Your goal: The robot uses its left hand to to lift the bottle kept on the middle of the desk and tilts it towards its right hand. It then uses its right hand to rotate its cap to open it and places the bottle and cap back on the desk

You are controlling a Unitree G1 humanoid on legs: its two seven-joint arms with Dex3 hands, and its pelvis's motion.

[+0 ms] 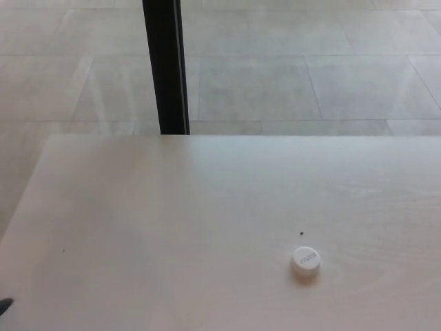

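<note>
A small white bottle cap (306, 260) lies flat on the pale wooden desk (172, 207), right of the middle and near the front edge. No bottle shows anywhere in the head view. Only a tiny black tip of my left hand (3, 305) pokes in at the bottom left corner, far from the cap. My right hand is out of the picture.
A black vertical post (165, 65) stands behind the desk's far edge, left of centre. Beyond it lies a light tiled floor (310, 69). A small dark speck (302, 233) sits on the desk just behind the cap.
</note>
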